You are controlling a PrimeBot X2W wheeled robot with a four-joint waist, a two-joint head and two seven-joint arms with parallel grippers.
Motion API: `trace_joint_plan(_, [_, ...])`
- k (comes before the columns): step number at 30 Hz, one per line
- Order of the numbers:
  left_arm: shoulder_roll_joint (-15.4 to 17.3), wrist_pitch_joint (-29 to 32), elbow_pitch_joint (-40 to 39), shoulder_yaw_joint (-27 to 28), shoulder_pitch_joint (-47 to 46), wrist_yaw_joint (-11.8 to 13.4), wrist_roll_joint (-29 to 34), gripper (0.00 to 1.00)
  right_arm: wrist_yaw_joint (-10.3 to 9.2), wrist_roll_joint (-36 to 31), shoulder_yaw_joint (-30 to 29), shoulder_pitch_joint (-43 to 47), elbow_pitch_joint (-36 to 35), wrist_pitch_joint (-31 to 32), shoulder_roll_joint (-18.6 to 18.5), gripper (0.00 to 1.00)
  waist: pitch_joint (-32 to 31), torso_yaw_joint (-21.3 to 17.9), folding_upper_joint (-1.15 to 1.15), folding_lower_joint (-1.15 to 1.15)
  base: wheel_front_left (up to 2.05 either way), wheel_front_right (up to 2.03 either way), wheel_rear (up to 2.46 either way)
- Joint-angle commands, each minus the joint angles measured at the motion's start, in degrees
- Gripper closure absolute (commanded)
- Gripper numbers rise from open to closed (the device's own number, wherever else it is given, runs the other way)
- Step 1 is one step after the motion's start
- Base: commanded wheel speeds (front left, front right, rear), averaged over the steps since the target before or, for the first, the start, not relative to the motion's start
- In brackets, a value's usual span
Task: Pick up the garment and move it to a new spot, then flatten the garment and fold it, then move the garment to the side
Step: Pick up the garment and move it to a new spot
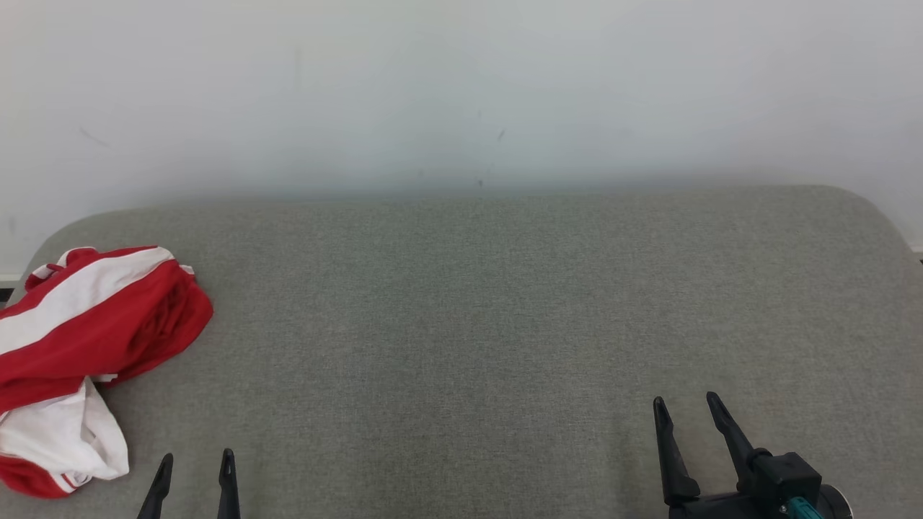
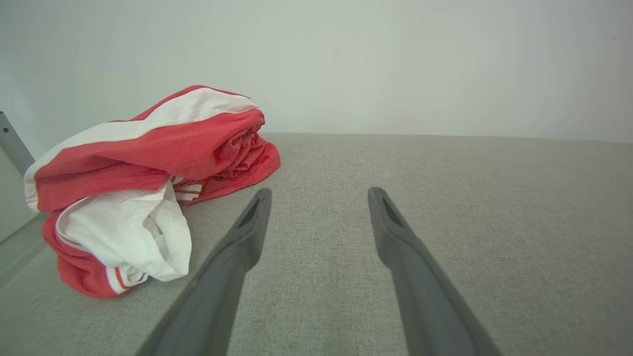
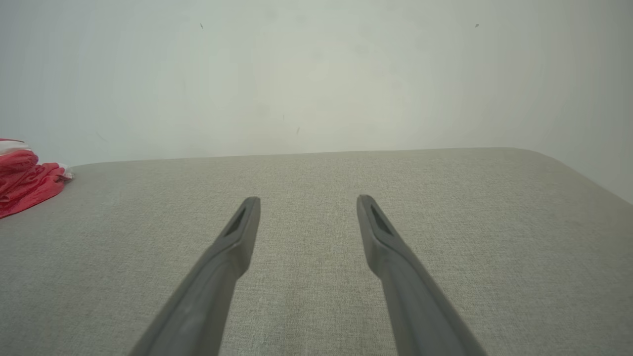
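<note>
At the grey fabric surface's (image 1: 469,303) left end, the garment (image 1: 101,317) lies crumpled, not yet picked up. Left gripper (image 1: 197,455) and right gripper (image 1: 685,398) hover empty, fingers spread; every step is left.

1 garment (image 1: 86,339) — red and white, crumpled, at the left edge of 1 grey fabric surface (image 1: 476,317); 2 grippers — left gripper (image 1: 195,461), right gripper (image 1: 685,405).

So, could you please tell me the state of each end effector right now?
Left end effector: open, holding nothing.
Right end effector: open, holding nothing.
</note>
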Motion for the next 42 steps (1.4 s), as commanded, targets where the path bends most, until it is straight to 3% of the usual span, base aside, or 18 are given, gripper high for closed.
trace_joint_plan(1, [-0.1, -0.2, 0.1, 0.0, -0.6, 0.2, 0.0, 0.00, -0.12, 0.3, -0.1, -0.1, 0.0, -0.1, 0.0, 0.00, 0.1, 0.8, 0.00, 0.00, 0.00, 0.00, 0.00])
trace_joint_plan(25, [-0.1, -0.2, 0.6, 2.5, 0.7, 2.5, -0.7, 0.00, -0.12, 0.9, -1.1, 2.1, -0.3, -0.1, 0.0, 0.00, -0.5, 18.0, 0.00, 0.00, 0.00, 0.00, 0.00])
trace_joint_plan(42, [-0.5, -0.2, 0.2, 3.9, 1.9, 3.3, -1.1, 0.00, -0.12, 0.9, -0.6, 2.7, -0.8, -0.1, 0.0, 0.00, -0.8, 24.6, 0.00, 0.00, 0.00, 0.00, 0.00])
